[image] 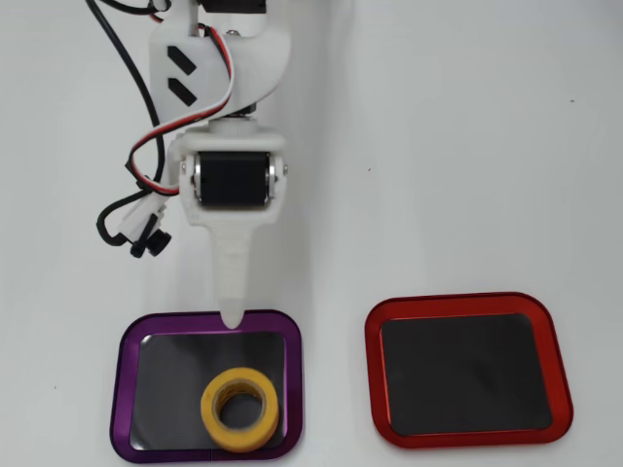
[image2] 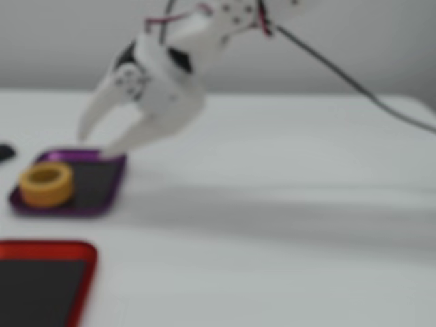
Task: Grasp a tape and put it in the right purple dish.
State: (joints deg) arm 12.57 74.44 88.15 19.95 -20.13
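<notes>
Because the tape (image: 239, 410) lies flat inside the purple dish (image: 125, 389), the placing looks done. Spread and empty, the fingers (image2: 92, 117) hang above that dish's rim, apparently clearing it; the red tray (image: 550, 341) beside it is bare.

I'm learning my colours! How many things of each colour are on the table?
Purple: 1, the purple dish
Red: 1, the red tray
Yellow: 1, the tape, lying in the purple dish
Total: 3
</notes>
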